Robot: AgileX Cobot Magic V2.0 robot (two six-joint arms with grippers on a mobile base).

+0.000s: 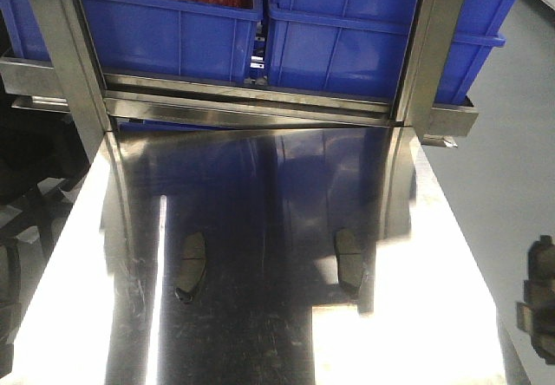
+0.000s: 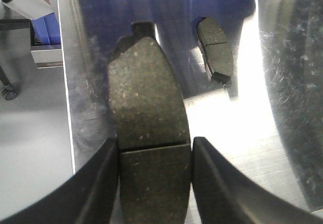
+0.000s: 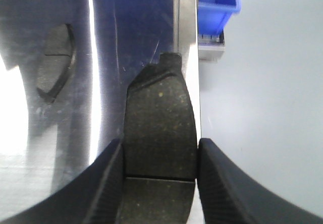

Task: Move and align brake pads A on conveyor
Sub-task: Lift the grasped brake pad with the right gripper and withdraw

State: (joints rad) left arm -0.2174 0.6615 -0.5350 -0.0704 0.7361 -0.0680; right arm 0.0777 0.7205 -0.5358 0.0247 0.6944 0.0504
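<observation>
Left gripper [image 2: 154, 148]: and it's clamped, black fingers [image 2: 101, 178] pressed against both long edges of a pad at its groove.
Left-held pad [image 2: 146, 93]: carried over the steel table [image 1: 260, 185], just beside the left edge; contact with the surface cannot be told.
Right gripper [image 3: 160, 146]: likewise closed part-way on a pad, gripped at the groove.
Right-held pad [image 3: 159, 113]: held at the table's right edge, partly over the grey floor [image 3: 262, 133].
Left loose pad [image 1: 191, 264]: laid flat on the table.
Right loose pad [image 1: 349, 259]: laid flat, well apart from the left one.
Far end: blue bins [image 1: 173, 29] are seen.
</observation>
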